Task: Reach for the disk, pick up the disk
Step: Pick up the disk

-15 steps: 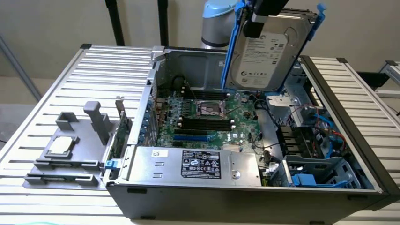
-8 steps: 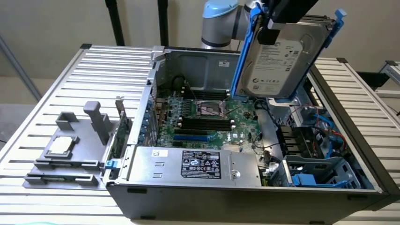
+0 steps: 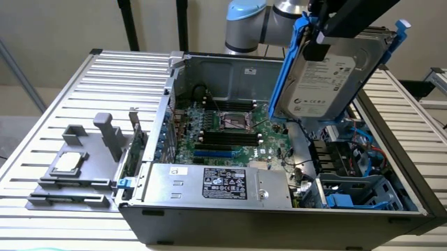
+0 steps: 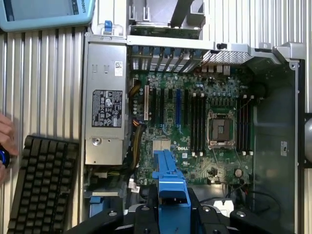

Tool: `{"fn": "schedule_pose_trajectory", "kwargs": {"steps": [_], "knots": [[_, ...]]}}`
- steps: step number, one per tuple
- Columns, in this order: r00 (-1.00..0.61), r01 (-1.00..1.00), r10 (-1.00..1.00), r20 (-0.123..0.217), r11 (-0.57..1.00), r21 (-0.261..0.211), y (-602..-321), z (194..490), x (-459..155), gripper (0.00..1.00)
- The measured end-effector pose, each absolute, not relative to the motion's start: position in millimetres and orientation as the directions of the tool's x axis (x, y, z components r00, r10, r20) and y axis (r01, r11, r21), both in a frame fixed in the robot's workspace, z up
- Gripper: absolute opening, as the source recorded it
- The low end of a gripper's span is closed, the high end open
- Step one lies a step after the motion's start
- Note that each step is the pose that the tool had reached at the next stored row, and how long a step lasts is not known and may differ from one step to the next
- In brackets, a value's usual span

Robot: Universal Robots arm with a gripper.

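**Disk lifted clear above the open case**

Your black gripper (image 3: 327, 39) was clamped on the disk (image 3: 328, 78), a silver-grey metal hard drive with a white printed label in a bright blue plastic frame. It hung directly below the gripper, long axis near upright, well above the open grey metal computer case (image 3: 279, 219). In the wrist view the blue frame sat between the fingers (image 4: 146, 214). On the green motherboard (image 4: 195, 126) inside the case you could read "DELL"; the drive's label was too small to read.

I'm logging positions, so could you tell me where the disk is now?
The disk hangs tilted in the pincer, lifted above the open computer case, toward the exterior view's upper right.
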State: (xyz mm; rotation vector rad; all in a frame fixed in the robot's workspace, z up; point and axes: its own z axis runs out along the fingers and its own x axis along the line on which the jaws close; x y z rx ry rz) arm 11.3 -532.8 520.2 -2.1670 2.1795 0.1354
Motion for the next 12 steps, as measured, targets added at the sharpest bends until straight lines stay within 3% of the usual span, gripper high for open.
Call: {"fn": "schedule_pose_trajectory", "kwargs": {"steps": [12], "knots": [[-0.007,-1.000,-0.994,-0.108,0.005,0.016,-569.0,520.7,31.4,0.33]]}}
